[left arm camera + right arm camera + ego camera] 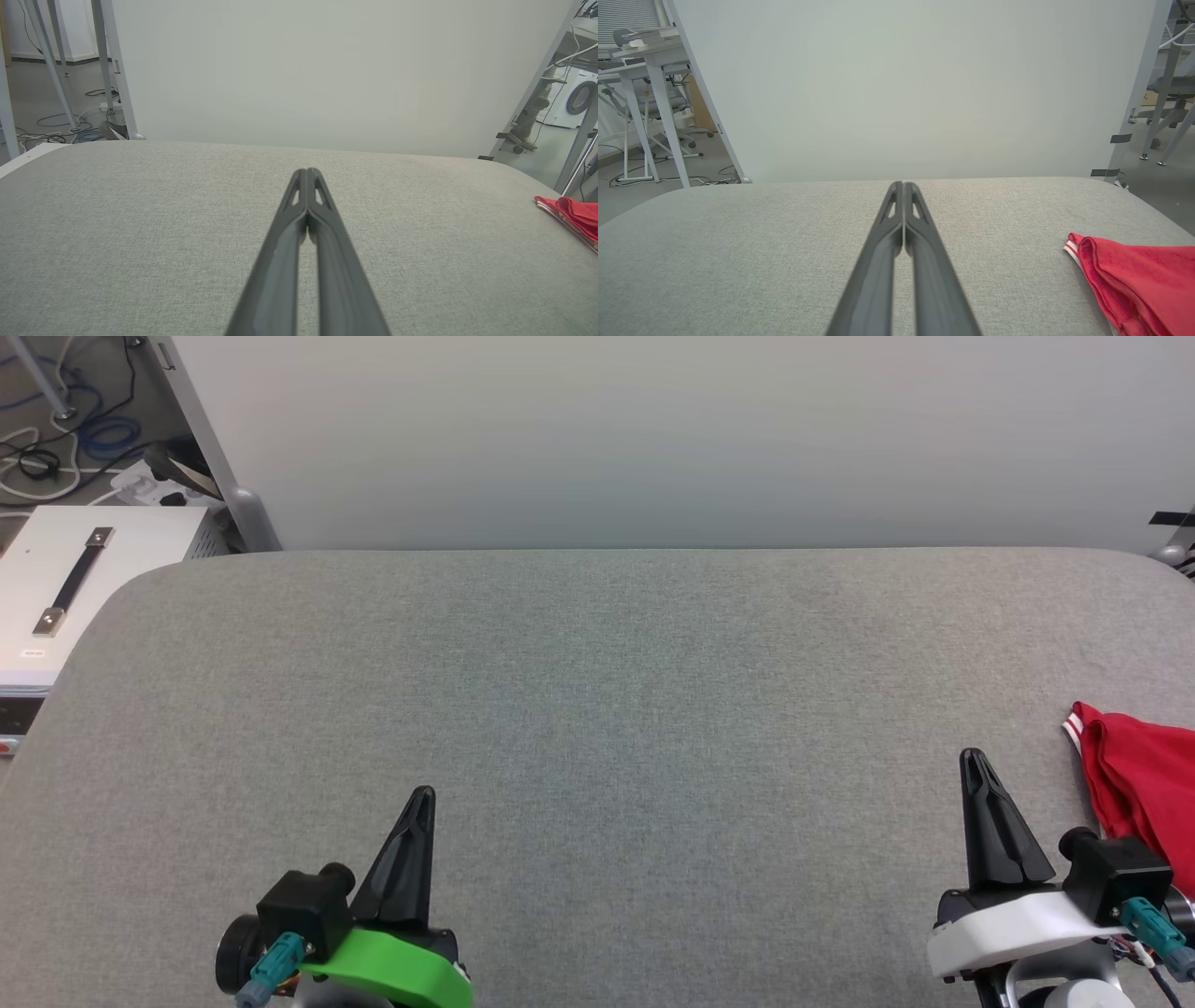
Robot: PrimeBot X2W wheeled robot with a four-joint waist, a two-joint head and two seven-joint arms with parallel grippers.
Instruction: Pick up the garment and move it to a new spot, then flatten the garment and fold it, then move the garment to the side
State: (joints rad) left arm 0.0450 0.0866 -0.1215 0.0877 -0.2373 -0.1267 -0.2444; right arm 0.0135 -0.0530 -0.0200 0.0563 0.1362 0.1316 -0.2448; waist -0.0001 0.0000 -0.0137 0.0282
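Red jersey garment with striped white-and-red trim bunched at the right edge of the grey fabric-covered table, just beside the right gripper — jaws pressed together, empty. Left gripper likewise closed on nothing, well apart. Best to part the right fingers first, approach low, pinch the near hem — not the loose folds.

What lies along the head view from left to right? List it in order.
White metal box with black strap handle → left gripper on its green mount → right gripper on its white mount → red garment with white-and-red striped trim, on the grey fabric-covered table.
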